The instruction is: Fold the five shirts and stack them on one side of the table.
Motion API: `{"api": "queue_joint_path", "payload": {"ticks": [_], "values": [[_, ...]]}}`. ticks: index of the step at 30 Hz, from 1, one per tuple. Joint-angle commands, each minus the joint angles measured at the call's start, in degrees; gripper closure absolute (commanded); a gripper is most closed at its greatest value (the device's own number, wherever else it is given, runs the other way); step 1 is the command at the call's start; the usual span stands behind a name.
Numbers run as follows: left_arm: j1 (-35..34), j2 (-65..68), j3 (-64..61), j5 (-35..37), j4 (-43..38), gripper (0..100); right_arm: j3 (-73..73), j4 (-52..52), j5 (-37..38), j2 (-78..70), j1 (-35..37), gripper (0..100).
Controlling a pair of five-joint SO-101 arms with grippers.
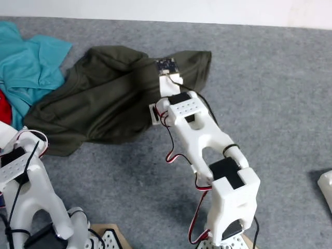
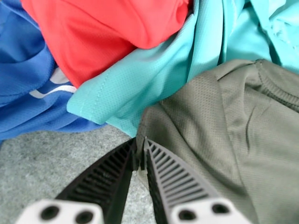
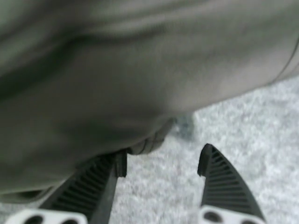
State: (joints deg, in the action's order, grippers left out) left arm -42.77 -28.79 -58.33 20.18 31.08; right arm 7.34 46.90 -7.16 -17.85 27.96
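Claw [image 3: 165,154] on right arm gapes at olive shirt [image 3: 140,70] hem

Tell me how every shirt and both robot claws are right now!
Green shirt: rumpled, not folded, spread on the table.
Teal shirt: bunched up, not folded.
Red shirt: bunched up, not folded.
Blue shirt: bunched up, not folded.
Left claw: shut, tips at the green shirt's edge.
Right claw: open, one finger against the green shirt's edge.
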Motion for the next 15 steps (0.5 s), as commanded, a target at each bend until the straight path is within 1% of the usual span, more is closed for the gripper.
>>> {"api": "queue_joint_path", "payload": {"ticks": [1, 12, 13, 15], "values": [[0.75, -1.1, 0.22, -0.26, -1.05, 99, -0.4, -2.86, -0.79, 2.42, 0.13, 75.6], [0.66, -1.1, 0.13, -0.26, -1.14, 99, -4.7, -3.56, -0.79, -5.14, 0.22, 75.8], [0.66, -1.1, 0.13, -0.26, -1.14, 99, -5.14, -3.56, -0.79, -5.58, 0.22, 76.5], [0.75, -1.1, 0.13, -0.26, -1.14, 99, -5.93, -3.56, -0.79, -6.2, 0.04, 82.4]]}}
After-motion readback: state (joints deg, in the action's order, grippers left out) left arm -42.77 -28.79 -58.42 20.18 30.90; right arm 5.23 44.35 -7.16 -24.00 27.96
